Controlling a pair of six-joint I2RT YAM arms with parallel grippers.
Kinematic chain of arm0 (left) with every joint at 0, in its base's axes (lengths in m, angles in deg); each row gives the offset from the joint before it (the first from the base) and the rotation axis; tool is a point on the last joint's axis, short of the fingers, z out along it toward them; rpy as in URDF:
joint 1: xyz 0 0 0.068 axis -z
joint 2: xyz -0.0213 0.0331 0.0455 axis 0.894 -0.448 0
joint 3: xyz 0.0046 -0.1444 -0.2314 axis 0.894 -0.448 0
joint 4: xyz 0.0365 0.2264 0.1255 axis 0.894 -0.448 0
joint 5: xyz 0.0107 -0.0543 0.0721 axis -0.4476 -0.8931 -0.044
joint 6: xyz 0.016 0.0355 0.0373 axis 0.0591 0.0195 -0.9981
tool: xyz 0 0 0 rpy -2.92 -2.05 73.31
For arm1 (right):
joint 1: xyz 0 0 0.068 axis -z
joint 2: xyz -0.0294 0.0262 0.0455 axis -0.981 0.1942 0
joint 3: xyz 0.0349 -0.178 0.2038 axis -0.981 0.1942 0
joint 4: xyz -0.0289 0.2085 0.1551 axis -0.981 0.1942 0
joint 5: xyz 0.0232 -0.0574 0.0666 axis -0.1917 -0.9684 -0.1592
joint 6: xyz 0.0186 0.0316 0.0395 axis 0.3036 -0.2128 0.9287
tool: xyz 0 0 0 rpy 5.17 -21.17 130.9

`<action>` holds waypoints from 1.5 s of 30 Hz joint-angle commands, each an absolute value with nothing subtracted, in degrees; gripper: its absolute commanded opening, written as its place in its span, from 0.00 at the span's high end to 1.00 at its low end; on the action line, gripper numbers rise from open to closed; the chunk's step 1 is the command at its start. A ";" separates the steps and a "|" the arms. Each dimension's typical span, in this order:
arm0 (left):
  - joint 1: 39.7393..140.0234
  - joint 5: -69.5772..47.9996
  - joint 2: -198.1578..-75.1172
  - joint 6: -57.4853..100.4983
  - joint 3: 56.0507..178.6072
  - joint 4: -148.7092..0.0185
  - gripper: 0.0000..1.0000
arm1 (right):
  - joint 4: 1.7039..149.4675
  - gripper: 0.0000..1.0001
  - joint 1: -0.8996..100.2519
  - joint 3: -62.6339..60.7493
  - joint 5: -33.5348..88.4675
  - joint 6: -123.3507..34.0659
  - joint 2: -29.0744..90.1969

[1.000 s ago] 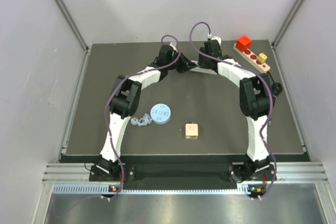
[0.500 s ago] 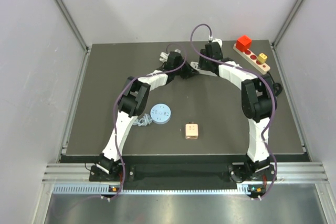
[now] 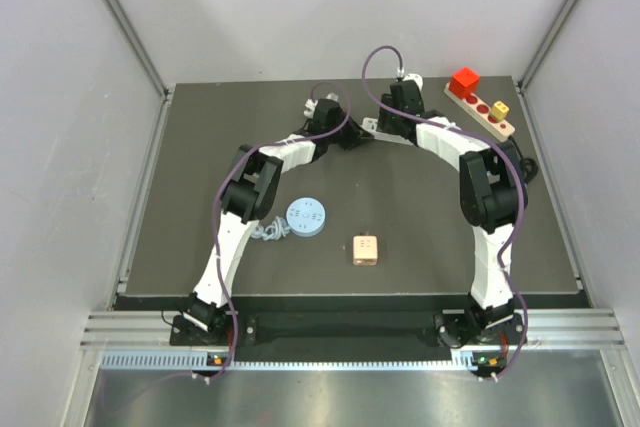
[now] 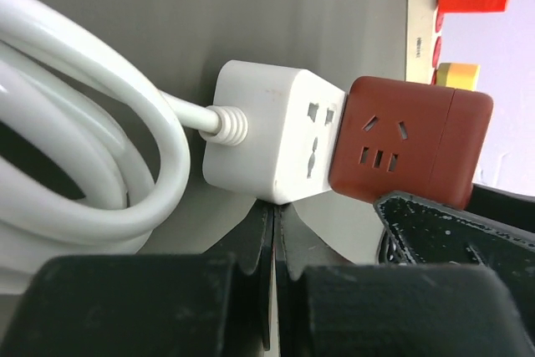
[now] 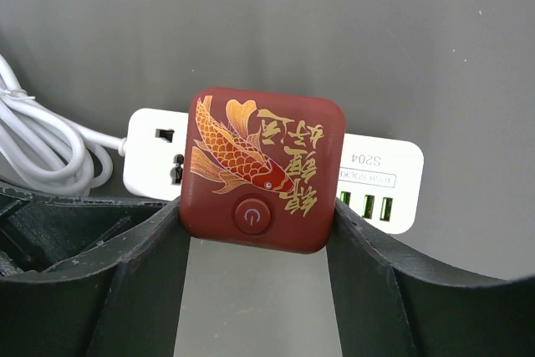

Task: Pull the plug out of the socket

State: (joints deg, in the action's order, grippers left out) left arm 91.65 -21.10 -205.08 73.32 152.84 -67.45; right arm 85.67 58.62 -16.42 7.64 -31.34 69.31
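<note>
- Count, left to right from above: two arms, left arm (image 3: 245,197) and right arm (image 3: 490,197). Between them lie one small pale coil (image 3: 266,231), one blue disc (image 3: 306,215) and one tan cube (image 3: 365,249). Far right is one wooden board (image 3: 508,129) carrying one red block (image 3: 463,80) and one yellow block (image 3: 502,107).
- We count one white socket strip (image 5: 380,177) and one dark red plug (image 5: 263,169) with a gold koi print and a round button. One looped white cord (image 4: 92,173) runs from the strip's end.
- Plug and strip sit at the far middle of the table (image 3: 420,207), between the two wrists. The plug is against the strip's face, slightly tilted to it.
- Left gripper (image 4: 272,240): fingers pressed together with nothing between them, tips right by the strip. We can't tell if they touch it.
- Right gripper (image 5: 255,219): fingers clamp the plug, one on each side, both touching.
- Surface is a dark matte mat with a bare metal rail (image 3: 350,332) along the near edge. Plain grey walls (image 3: 60,147) stand left, back and right.
- Hard to make out: from above, the wrists cover plug and strip almost fully. The plug's prongs are hidden. We can't count the red pegs on the board. The left wrist view cuts off the cord at the left edge and the red block at the top.
</note>
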 commanded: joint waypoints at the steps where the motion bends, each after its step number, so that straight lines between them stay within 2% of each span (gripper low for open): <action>1: 91.24 -19.93 -200.63 74.79 154.67 -62.30 1.00 | 85.10 1.00 57.80 -16.27 8.31 -31.42 66.29; 9: 91.33 -18.96 -205.10 79.79 160.82 -59.77 1.00 | 86.33 1.00 57.18 -17.86 7.87 -32.21 67.08; 14: 91.77 -16.26 -201.69 79.89 154.25 -56.05 1.00 | 86.33 1.00 57.18 -18.03 7.70 -32.30 67.17; 19: 91.77 -16.59 -204.58 78.83 159.32 -63.61 1.00 | 86.33 1.00 57.09 -18.56 8.66 -31.33 67.34; 27: 92.30 -16.15 -208.44 79.54 160.38 -67.56 1.00 | 87.12 1.00 56.39 -20.67 8.14 -31.50 68.48; 31: 92.47 -15.19 -212.13 78.75 167.66 -78.10 1.00 | 87.91 1.00 56.13 -22.33 8.05 -30.89 69.36; 38: 93.53 -12.20 -211.44 76.20 163.55 -83.39 1.00 | 90.98 1.00 54.72 -30.23 2.35 -30.19 70.77; 45: 94.67 -13.25 -208.54 75.06 153.01 -76.80 1.00 | 103.11 1.00 55.07 -46.74 -2.41 -25.89 77.26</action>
State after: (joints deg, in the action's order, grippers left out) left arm 92.90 -13.27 -207.16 78.79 158.32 -67.85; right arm 105.80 55.89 -36.35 1.10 -29.22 77.33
